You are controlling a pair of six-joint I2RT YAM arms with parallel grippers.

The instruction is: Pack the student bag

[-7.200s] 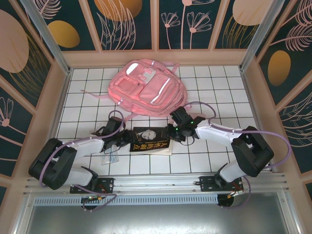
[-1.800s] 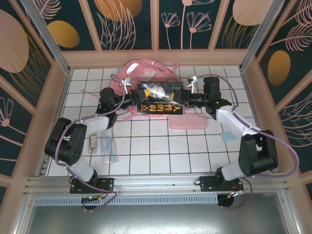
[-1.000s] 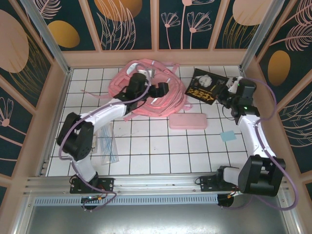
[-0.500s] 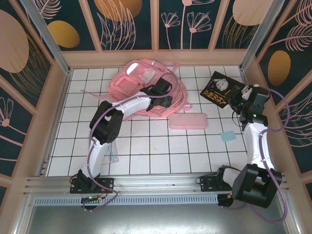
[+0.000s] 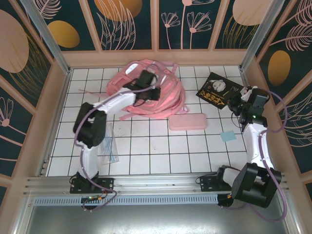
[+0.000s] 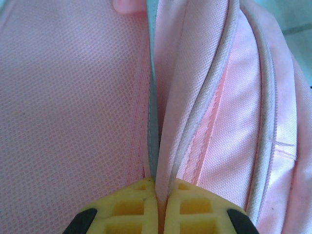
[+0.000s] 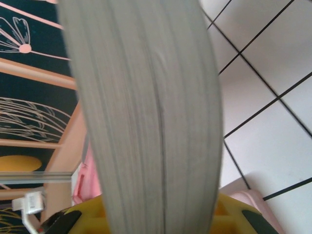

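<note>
on bag (image 5: 168, 97), left end effector (image 6: 162, 194) newly clamped

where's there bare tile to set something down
Widest free patch: the near tiles between the plastic sleeve on the left and the blue note on the right, in front of the pencil case. The far-left corner tiles beside the backpack are free too. Crowded: around the backpack and the book at far right.

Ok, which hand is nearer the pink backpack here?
Left. The left hand is shut on a fabric edge of the backpack; the right hand holds a book off to its right, apart.
</note>
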